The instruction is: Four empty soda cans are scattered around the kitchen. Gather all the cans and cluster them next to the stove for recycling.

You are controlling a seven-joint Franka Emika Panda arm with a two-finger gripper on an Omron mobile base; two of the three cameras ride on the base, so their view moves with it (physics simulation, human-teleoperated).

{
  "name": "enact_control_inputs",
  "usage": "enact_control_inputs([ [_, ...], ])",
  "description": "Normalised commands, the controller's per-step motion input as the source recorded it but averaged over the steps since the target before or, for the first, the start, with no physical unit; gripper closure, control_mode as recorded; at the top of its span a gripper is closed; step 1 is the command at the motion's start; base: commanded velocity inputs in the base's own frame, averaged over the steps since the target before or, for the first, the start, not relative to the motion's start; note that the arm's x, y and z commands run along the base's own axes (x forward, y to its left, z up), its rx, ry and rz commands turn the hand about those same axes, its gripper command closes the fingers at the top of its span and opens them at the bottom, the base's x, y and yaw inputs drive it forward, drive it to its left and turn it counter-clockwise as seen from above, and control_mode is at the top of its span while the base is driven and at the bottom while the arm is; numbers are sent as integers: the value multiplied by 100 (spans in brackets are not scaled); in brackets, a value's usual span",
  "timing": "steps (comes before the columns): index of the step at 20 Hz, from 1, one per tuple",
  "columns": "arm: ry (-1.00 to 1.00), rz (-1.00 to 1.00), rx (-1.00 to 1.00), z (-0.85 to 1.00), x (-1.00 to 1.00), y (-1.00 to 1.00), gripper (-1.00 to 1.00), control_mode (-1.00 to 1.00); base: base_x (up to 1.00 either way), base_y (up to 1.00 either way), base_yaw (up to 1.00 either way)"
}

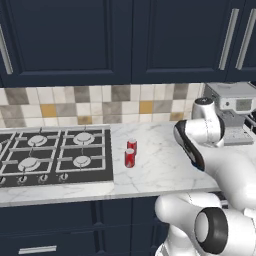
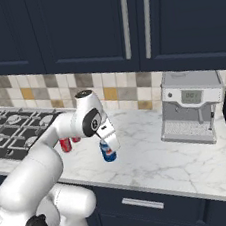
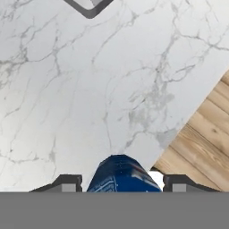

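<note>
Two red soda cans (image 1: 132, 145) (image 1: 129, 158) stand upright, close together on the marble counter just right of the black stove (image 1: 55, 155). In the right base view the red cans (image 2: 66, 145) peek out from behind the arm, beside the stove (image 2: 11, 131). My gripper (image 2: 106, 145) hangs over the counter to the right of them, shut on a dark blue soda can (image 2: 109, 153) that is lifted slightly off the marble. In the hand view the blue can (image 3: 120, 173) sits between the fingertips of my gripper (image 3: 120, 183).
A steel coffee machine (image 2: 190, 107) stands at the right end of the counter (image 2: 156, 159), against the tiled wall. Navy cabinets hang overhead. The hand view looks down on the counter's front edge (image 3: 179, 129), with wooden floor (image 3: 201, 147) beyond it.
</note>
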Motion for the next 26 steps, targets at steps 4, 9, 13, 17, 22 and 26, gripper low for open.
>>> enact_control_inputs([
  [4, 0, 10, 1, 4, 16, 56, 100, -100, 0, 0, 0],
  [9, -2, 12, 3, 0, 24, 47, 100, -100, 0, 0, 0],
  [13, -3, 14, 8, 0, 27, 40, 100, -100, 0, 0, 0],
  [17, -4, 17, 11, 0, 35, 30, 100, -100, 0, 0, 0],
  [22, -8, 15, 3, -5, 32, 23, 100, -100, 0, 0, 0],
  [26, -7, 8, 0, -11, 31, 21, 100, -100, 0, 0, 0],
])
